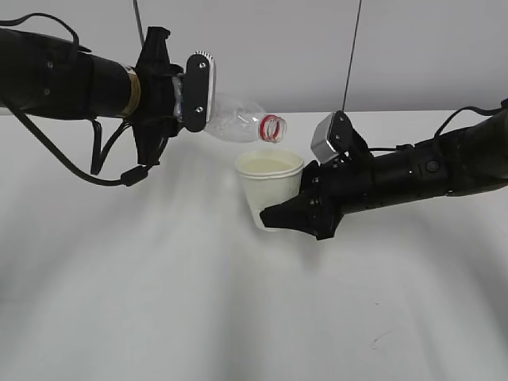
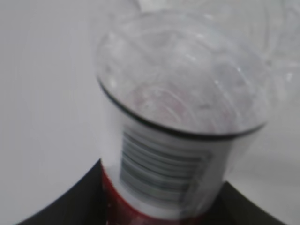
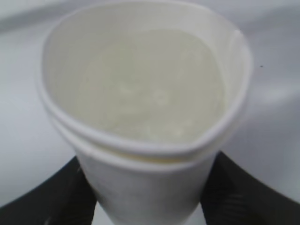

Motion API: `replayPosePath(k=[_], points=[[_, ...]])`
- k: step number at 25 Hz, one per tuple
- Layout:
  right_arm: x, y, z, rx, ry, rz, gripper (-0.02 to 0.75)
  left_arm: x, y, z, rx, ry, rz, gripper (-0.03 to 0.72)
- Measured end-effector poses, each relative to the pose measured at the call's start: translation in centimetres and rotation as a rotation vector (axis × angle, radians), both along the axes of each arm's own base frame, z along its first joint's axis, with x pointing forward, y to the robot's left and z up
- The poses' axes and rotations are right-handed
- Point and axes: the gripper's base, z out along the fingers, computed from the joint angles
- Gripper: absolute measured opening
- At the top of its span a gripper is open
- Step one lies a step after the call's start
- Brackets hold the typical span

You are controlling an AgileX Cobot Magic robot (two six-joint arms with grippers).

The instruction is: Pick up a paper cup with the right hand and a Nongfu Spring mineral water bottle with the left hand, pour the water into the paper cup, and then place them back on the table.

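My left gripper (image 1: 184, 99) is shut on the clear mineral water bottle (image 1: 234, 121) and holds it tipped almost level, its open red-ringed mouth (image 1: 272, 128) just above the cup's rim. The bottle looks empty. In the left wrist view the bottle (image 2: 183, 108) fills the frame, barcode label between the black fingers (image 2: 61, 206). My right gripper (image 1: 287, 214) is shut on the cream-white paper cup (image 1: 270, 184), held upright above the white table (image 1: 159, 302). In the right wrist view the cup (image 3: 140, 108) shows clear water (image 3: 150, 89) inside, its rim looking doubled.
A small dark scuff mark (image 1: 379, 340) lies on the table at the front right. A thin dark cable (image 1: 352, 48) hangs down behind the right arm. A black cable loop (image 1: 111, 163) hangs under the left arm.
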Motion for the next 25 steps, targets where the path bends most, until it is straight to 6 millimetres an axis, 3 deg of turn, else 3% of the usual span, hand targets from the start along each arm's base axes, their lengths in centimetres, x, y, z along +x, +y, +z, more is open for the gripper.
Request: replayPosePath(k=[7, 17, 25], points=[[0.9, -0.3, 0.1, -0.012, -0.052, -0.088, 0.435, 0.1, 0.2, 0.0, -0.222, 0.093, 0.085, 0.300], [2.4, -0.7, 1.2, 0.056, -0.193, -0.238, 0.435, 1.7, 3.3, 0.9, -0.708, 0.198, 0.288, 0.300], [3.6, -1.5, 1.9, 0.099, -0.256, -0.396, 0.435, 0.4, 3.8, -0.9, -0.980, 0.279, 0.283, 0.300]])
